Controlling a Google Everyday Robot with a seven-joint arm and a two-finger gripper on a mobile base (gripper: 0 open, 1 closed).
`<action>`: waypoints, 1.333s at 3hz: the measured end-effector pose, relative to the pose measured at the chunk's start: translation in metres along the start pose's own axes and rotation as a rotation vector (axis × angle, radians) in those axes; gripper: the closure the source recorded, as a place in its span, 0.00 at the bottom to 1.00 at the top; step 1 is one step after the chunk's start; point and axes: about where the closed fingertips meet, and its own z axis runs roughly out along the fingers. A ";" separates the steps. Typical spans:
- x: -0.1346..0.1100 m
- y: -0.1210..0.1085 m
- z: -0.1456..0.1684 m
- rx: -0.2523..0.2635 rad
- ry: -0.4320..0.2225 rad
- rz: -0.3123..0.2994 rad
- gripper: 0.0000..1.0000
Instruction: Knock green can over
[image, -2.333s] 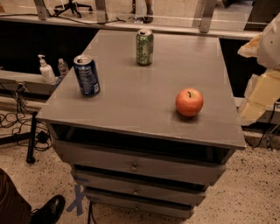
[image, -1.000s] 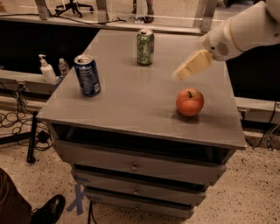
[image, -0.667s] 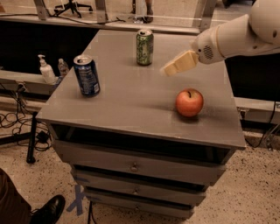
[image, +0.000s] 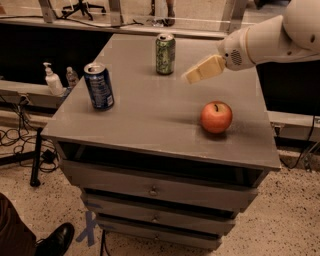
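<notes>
The green can (image: 165, 54) stands upright near the far edge of the grey cabinet top (image: 150, 115). It has a mottled green label and a silver rim. My gripper (image: 192, 75) comes in from the right on a white arm. It hovers above the top, just right of the green can and slightly nearer to the camera. It does not touch the can.
A dark blue can (image: 99, 86) stands upright at the left of the top. A red apple (image: 216, 117) sits at the right front. Bottles (image: 52, 80) stand on a ledge to the left. A person's shoe (image: 56, 241) is at the bottom left.
My arm has swung in from the right edge of the view and across the top, leftward toward the green can. The cans and apple have not moved.
</notes>
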 end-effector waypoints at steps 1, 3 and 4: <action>-0.007 -0.012 0.018 0.001 -0.036 0.004 0.00; -0.017 -0.051 0.060 0.027 -0.131 -0.001 0.00; -0.025 -0.063 0.087 0.033 -0.193 0.019 0.00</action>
